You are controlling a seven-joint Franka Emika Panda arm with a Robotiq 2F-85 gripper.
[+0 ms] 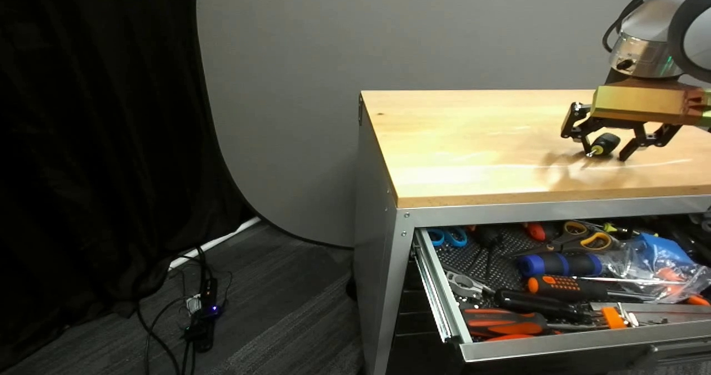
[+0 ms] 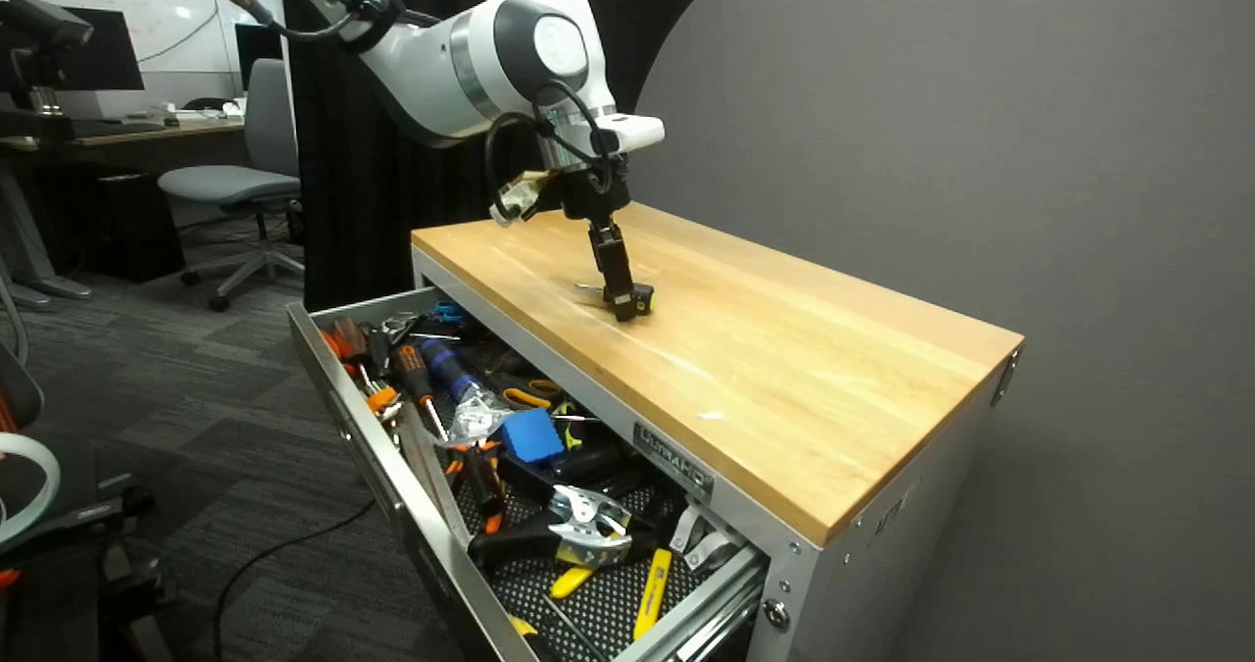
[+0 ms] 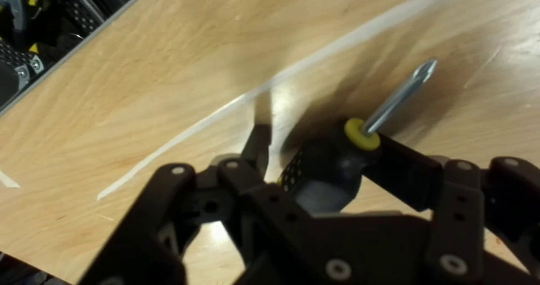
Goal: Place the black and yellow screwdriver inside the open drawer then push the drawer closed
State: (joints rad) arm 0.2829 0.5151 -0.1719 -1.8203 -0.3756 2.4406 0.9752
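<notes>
The stubby screwdriver (image 1: 606, 143), with a black handle, yellow collar and short silver shaft, lies on the wooden cabinet top. It also shows in an exterior view (image 2: 643, 298) and in the wrist view (image 3: 325, 171). My gripper (image 1: 605, 154) is low at the cabinet top with its fingers around the handle. In the wrist view the gripper (image 3: 316, 150) is open: a gap shows beside the left finger, while the right finger meets or nearly meets the handle by the collar. I cannot tell whether it touches. The drawer (image 1: 555, 344) is pulled out below the top, also in an exterior view (image 2: 436, 544).
The drawer holds many tools: scissors (image 1: 577, 240), an orange-black screwdriver (image 1: 566, 288), a blue block (image 2: 531, 434), a spring clamp (image 2: 588, 525) and yellow-handled tools (image 2: 652, 593). The wooden top's (image 2: 784, 427) front edge overhangs the drawer. A grey panel (image 1: 289, 114) stands behind.
</notes>
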